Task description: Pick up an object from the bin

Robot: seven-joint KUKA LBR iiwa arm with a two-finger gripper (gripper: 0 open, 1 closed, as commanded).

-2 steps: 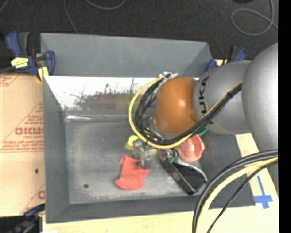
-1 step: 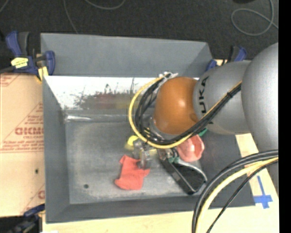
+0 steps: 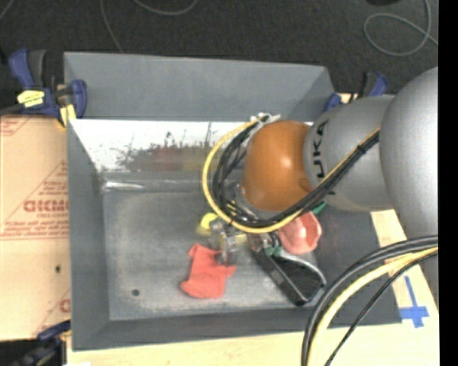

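My gripper (image 3: 227,248) hangs low in the middle of the bin, under the arm's wrist. Its tip is at the upper right corner of a crumpled red cloth (image 3: 205,277) that lies on the bin floor towards the front. A small yellow thing (image 3: 209,222) peeks out just left of the gripper, partly hidden by it. Right of the gripper lies a black tool with a grey handle (image 3: 291,274), pointing to the front right corner.
A pink rounded thing (image 3: 303,234) lies against the right wall, partly under the arm. The arm and its cables cover the right half of the bin. The left third of the floor is bare metal.
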